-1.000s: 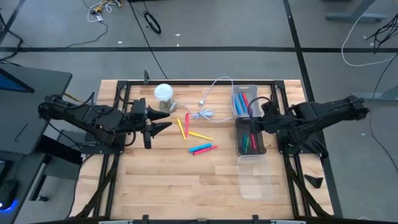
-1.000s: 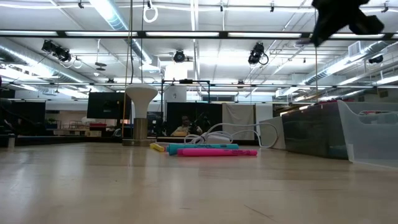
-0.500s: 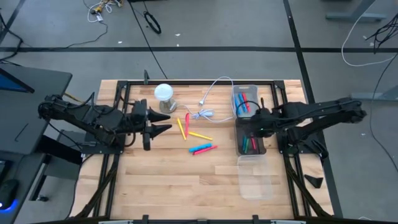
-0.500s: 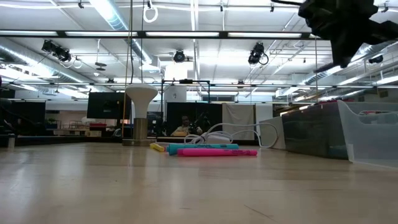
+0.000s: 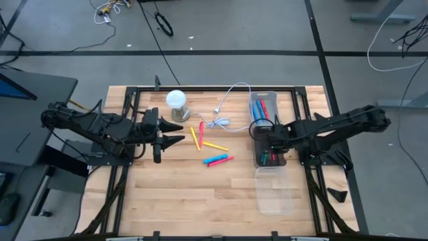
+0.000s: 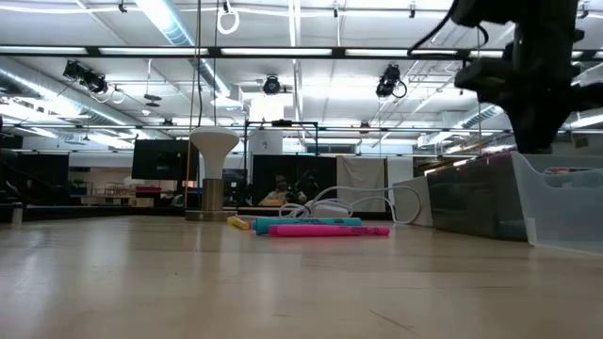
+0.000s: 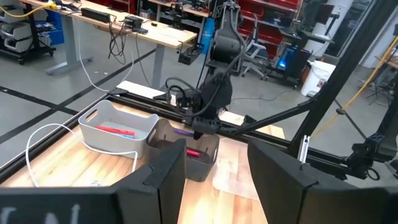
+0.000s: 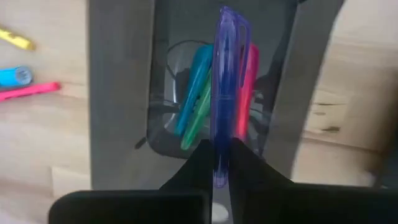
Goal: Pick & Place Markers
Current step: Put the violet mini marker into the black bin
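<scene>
Right pincer (image 6: 537, 141) tips just above bin (image 6: 471, 202).

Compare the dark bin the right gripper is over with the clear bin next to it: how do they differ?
The dark bin has smoky grey walls; the clear bin is pale and see-through. The dark bin sits nearer the table's middle, the clear bin toward the far edge. The right gripper, shut on a purple marker, hangs over the dark bin; nothing hangs over the clear bin. Both hold markers and stand end to end.
</scene>
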